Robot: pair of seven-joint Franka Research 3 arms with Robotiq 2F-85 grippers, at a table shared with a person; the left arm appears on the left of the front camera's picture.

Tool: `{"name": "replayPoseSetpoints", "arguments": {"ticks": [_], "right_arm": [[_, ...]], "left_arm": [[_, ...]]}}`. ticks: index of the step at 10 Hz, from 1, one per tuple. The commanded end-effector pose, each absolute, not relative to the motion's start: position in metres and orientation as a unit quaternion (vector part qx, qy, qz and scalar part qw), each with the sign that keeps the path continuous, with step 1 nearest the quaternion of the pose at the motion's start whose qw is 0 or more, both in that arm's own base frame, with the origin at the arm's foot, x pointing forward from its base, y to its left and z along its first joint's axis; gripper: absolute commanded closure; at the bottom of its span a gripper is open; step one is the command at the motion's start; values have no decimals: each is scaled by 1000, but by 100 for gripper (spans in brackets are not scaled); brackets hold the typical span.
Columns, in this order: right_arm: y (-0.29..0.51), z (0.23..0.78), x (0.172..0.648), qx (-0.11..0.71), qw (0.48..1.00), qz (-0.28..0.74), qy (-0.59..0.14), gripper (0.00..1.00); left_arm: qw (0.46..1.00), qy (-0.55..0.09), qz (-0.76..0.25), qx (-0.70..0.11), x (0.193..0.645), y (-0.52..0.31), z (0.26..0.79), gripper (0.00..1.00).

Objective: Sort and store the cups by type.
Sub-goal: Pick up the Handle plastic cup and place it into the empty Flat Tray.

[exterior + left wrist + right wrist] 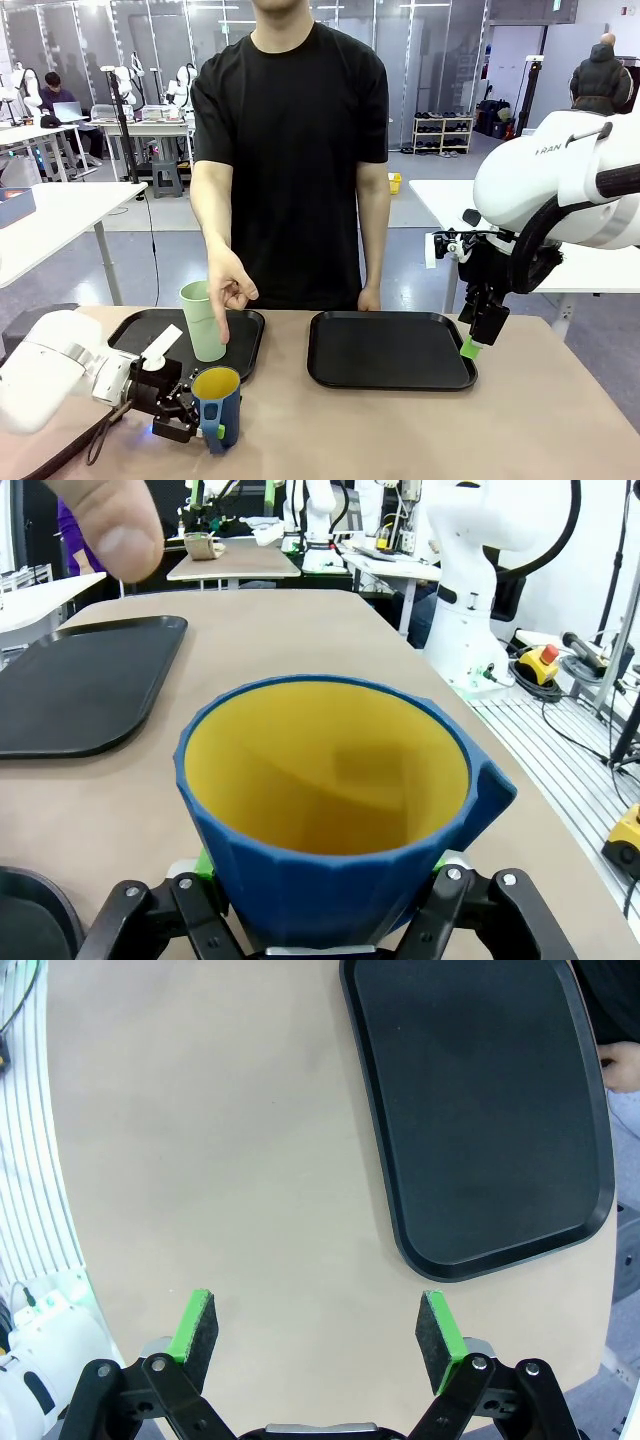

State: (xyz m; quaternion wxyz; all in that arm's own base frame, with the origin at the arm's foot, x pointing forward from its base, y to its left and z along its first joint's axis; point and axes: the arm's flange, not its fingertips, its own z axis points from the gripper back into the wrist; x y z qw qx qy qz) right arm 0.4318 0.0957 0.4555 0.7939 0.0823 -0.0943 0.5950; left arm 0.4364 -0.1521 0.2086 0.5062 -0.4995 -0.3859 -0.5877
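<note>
The dark blue faceted mug with a yellow inside [217, 407] stands upright on the tan surface [400, 430], just in front of the left black plastic tray [150, 328], near that tray's right front corner. Its handle points toward the robot's side. The left tool [190, 415] is pinching the mug: in the left wrist view the mug [330, 810] sits between the black fingers, and green pads [205, 862] press against its lower wall on both sides. The white left arm lies low over the surface, left of the mug.

The tall pale mint-green handleless plastic tumbler [203, 320] stands upright on the left black plastic tray, at its right half, just behind the mug. The hand [232, 282] of a person in a black T-shirt hangs right beside the tumbler's rim, index finger pointing down, the other fingers curled; whether they touch it cannot be told. A fingertip of that hand looms large at the top left of the left wrist view.

To the right of the left tray, a little apart from it, lies a second black plastic tray [390, 348] with a bare bottom. The right tool [478, 338] hangs just to the right of that tray, fingers pointing down. In the right wrist view the right tool [318, 1332] has its green-padded fingers spread wide with nothing between them, above bare surface next to the second tray [480, 1110].
</note>
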Motion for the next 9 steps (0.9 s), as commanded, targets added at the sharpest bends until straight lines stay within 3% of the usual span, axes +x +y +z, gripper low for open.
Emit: {"name": "replayPoseSetpoints", "arguments": {"ticks": [1, 2, 4, 9], "right_arm": [[96, 453, 429, 80, 798, 589, -100, 0], [96, 453, 429, 80, 798, 589, -100, 0], [96, 453, 429, 80, 798, 589, -100, 0], [96, 453, 429, 80, 798, 589, -100, 0]], "left_arm": [[497, -405, -580, -502, 441, -155, 202, 38], [492, -408, -584, -499, 440, -155, 203, 54], [505, -406, -580, -493, 438, -160, 207, 67], [486, -448, -592, -461, 421, -192, 256, 67]]}}
